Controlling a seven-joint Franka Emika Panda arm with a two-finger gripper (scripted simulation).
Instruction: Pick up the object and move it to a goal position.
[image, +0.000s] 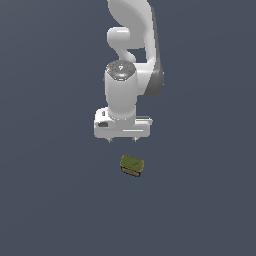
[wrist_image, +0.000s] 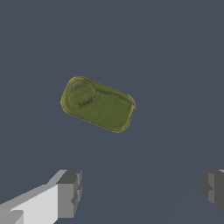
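The object (image: 132, 165) is a small olive-green rounded block with an orange-yellow lower band, lying on the dark floor. My white gripper (image: 122, 140) hangs above it and slightly toward the exterior view's left, clear of it. In the wrist view the object (wrist_image: 97, 104) shows its flat green top, lying at a slant, and my gripper (wrist_image: 140, 190) is open, with one grey fingertip (wrist_image: 69, 192) and the other (wrist_image: 213, 189) far apart and nothing between them.
A plain dark blue-grey floor (image: 50, 200) spreads all around. The white arm (image: 132, 45) rises behind the gripper. No other object shows.
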